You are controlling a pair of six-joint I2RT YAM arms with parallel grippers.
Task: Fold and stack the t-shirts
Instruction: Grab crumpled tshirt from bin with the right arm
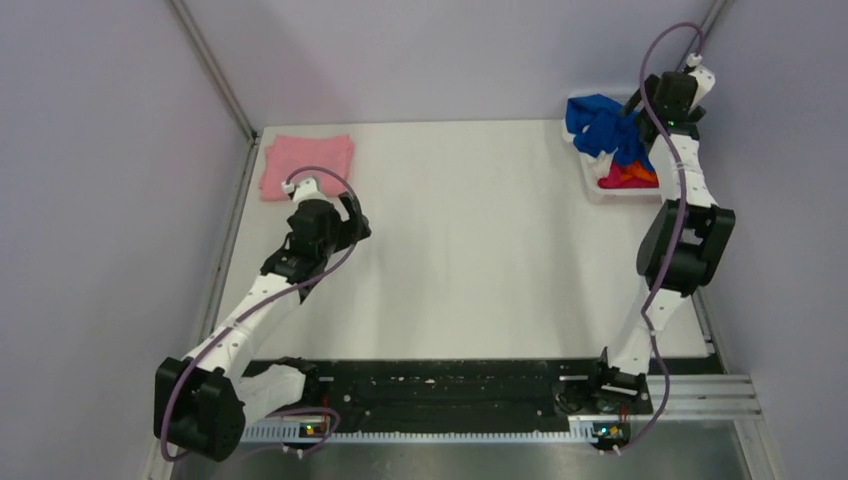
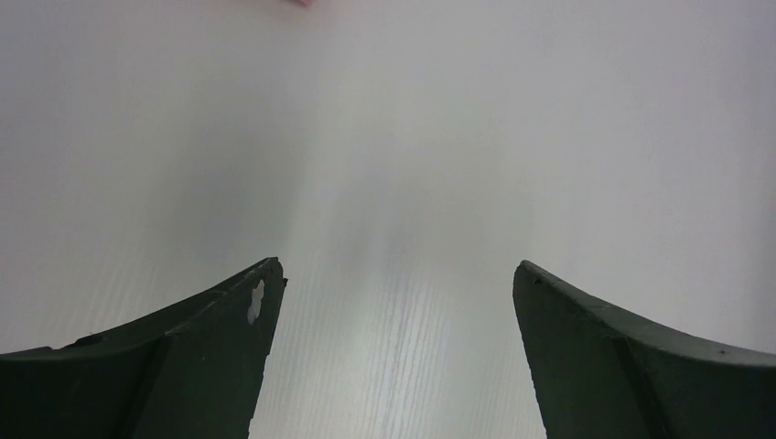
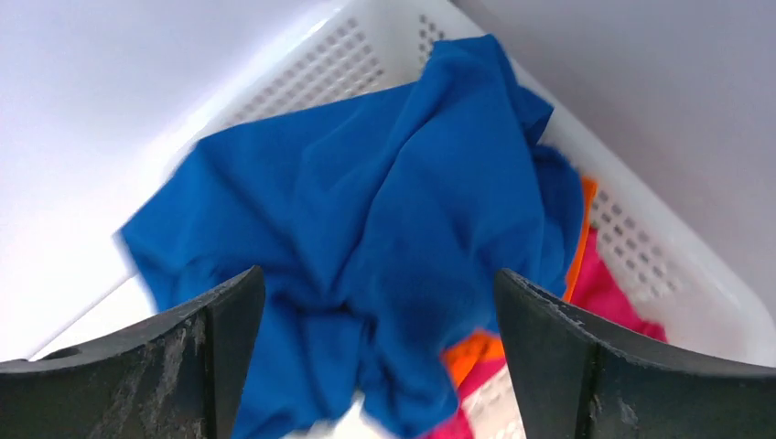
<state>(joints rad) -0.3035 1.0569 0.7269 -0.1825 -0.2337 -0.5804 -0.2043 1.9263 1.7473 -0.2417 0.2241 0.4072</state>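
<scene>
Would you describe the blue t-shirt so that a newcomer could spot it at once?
Look to the far right corner of the table, where a white mesh basket sits. The blue t-shirt lies crumpled on top of the heap inside, under the open right gripper. It alone is blue; the orange tee and magenta tee peek out beneath it.

Place: a robotics lab cell, set up for arm trials rather than a home.
Enclosure: plain lilac-grey panels [image 1: 105, 200] stand left of the left pincer [image 2: 393, 274], right of the right pincer [image 3: 380, 279] and beyond both, joined by metal corner strips [image 1: 217, 72].
Bench: a bare white ribbed bench [image 1: 480, 260] lies directly under the left pincer.
Mounting: well behind both pincers, a black plate [image 1: 450, 385] and an aluminium rail [image 1: 720, 395] carry the arm bases [image 1: 285, 385].
Wiring: purple cables [image 1: 644, 78] loop along the arms; green lights [image 1: 316, 429] glow at the bases.
</scene>
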